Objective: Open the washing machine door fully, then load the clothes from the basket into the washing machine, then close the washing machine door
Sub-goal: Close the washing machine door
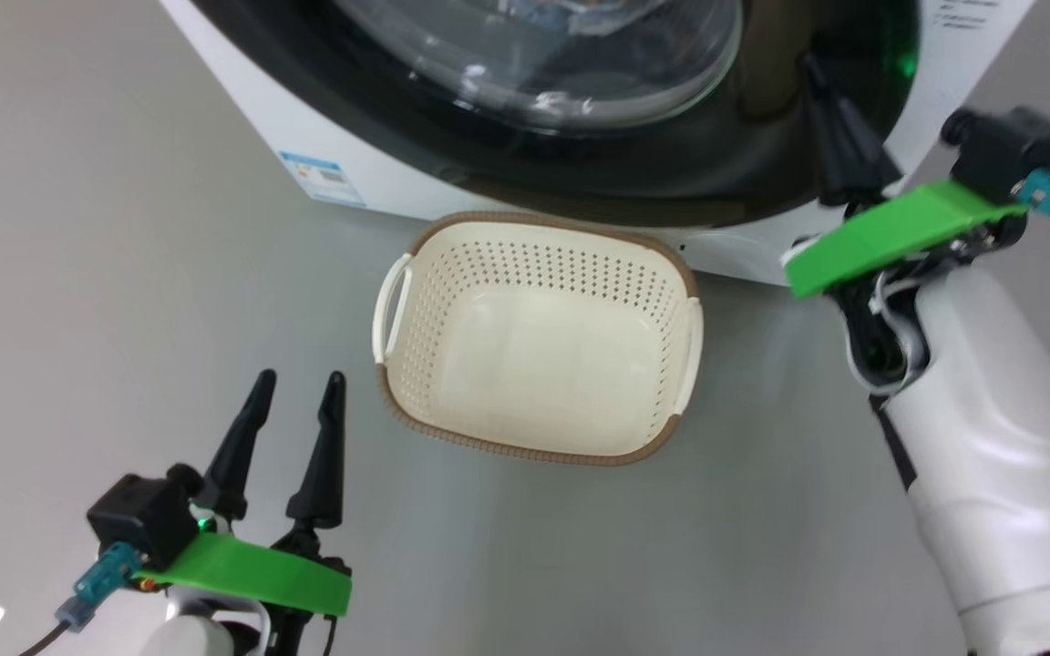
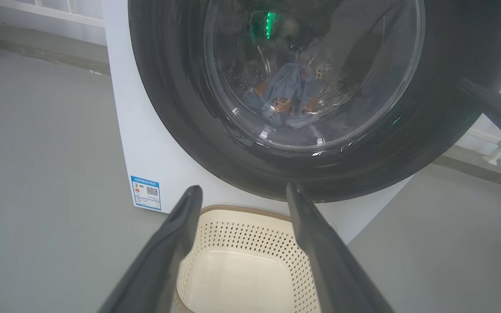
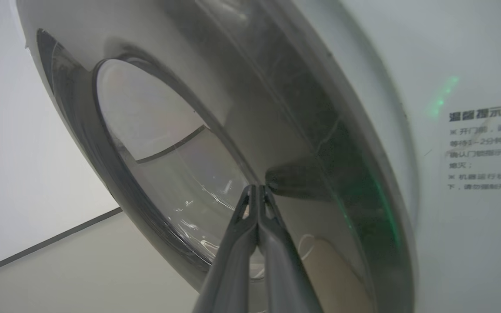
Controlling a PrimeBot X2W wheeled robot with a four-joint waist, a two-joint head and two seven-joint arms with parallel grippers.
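The washing machine door (image 1: 671, 173) lies flat against the white washing machine (image 1: 261, 109), as far as I can tell. Through its glass, the left wrist view has the light blue clothes (image 2: 292, 93) lying in the drum behind the door (image 2: 168, 108). The cream basket (image 1: 525, 273) stands empty on the floor just below the door. My right gripper (image 1: 815, 68) is shut with nothing in it, and its tips (image 3: 257, 188) touch the door's black rim (image 3: 302, 121) on the right side. Low and left of the basket, my left gripper (image 1: 300, 381) is open; its fingers frame the basket (image 2: 242, 234).
Grey floor surrounds the machine and basket. A blue label sticker (image 1: 323, 178) sits low on the machine's left front, and a printed notice (image 3: 481, 148) is on the white front right of the door. My right gripper (image 2: 463, 84) reaches the door rim in the left wrist view.
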